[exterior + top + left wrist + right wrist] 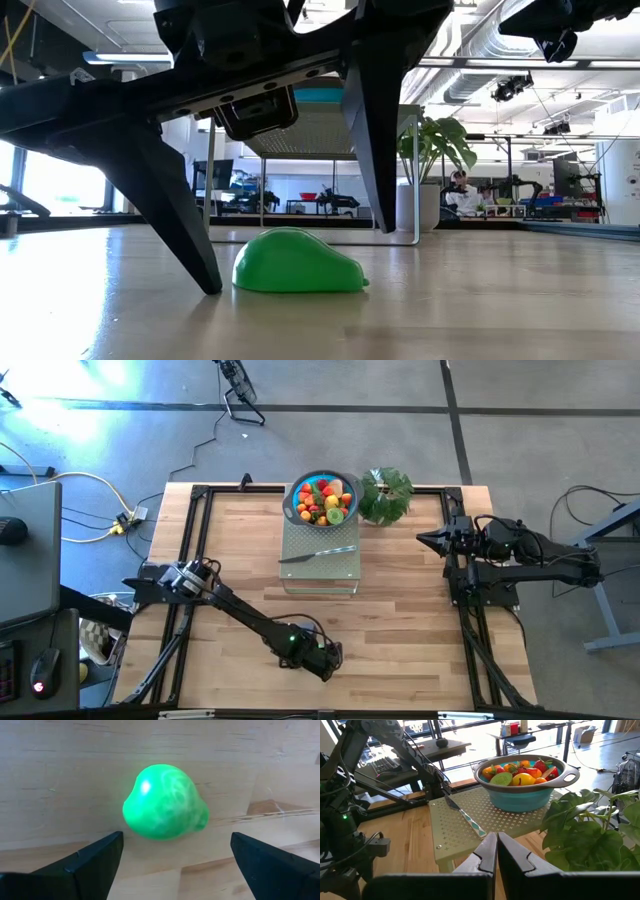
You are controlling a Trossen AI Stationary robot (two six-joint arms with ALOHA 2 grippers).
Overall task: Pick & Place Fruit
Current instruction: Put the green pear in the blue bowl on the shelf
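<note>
A green toy fruit (pixel 162 802) lies on its flat underside on the wooden table (pixel 400 620), near the front edge; it also shows in the low view (pixel 298 265). My left gripper (pixel 176 842) stands open above it, slanting down, one finger on either side of it and neither touching it (pixel 297 259). In the high view the left gripper (pixel 326 660) hides the fruit. Several more fruits, red, orange, yellow and green, fill the blue bowl (pixel 525 797) at the far middle (pixel 292 500). My right gripper (pixel 497 842) waits shut at the right side (pixel 425 540).
The bowl stands on a pale perforated stand (pixel 320 565) with a slim knife (pixel 318 553) lying on it. A leafy green plant (pixel 386 495) stands right of the bowl. Bare wood lies between the stand and the left gripper.
</note>
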